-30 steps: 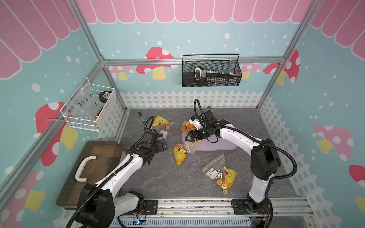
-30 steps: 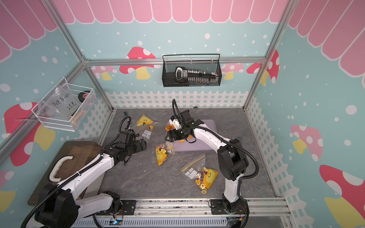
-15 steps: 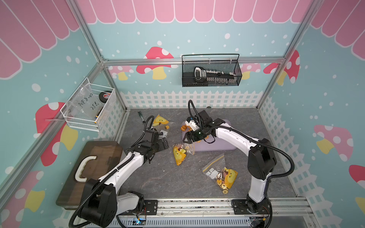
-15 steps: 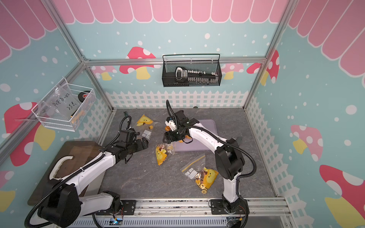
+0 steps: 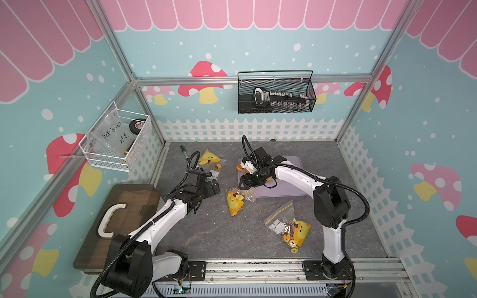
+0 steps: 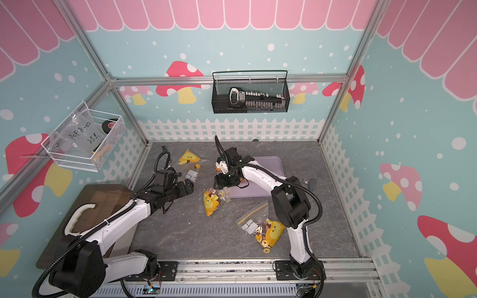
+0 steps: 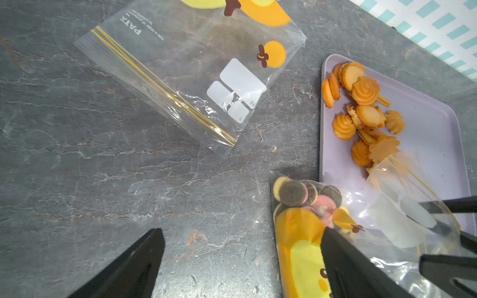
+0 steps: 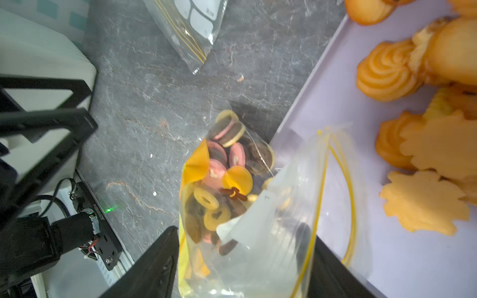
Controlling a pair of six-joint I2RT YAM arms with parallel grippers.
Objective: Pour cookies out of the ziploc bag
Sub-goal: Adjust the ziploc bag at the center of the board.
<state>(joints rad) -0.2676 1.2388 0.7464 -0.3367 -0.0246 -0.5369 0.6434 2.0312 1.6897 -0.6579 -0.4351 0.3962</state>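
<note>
While the left gripper (image 7: 241,231) hovered with its fingers spread wide over the grey tabletop (image 7: 103,180), the right gripper (image 8: 245,234) straddled the ziploc bag (image 8: 258,271) at lower centre, fingers apart on either side. Ring cookies (image 8: 227,154) sat inside the bag. Orange cookies (image 7: 361,108) lay on the lilac tray (image 7: 426,144) at right.

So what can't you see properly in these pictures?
- Right gripper: the right wrist view's edge cuts its jaws, so whether they pinch the bag is unclear.
- Cookies inside: print and stacking hide how many.
- Tray: in both top views the right arm covers part of it.
</note>
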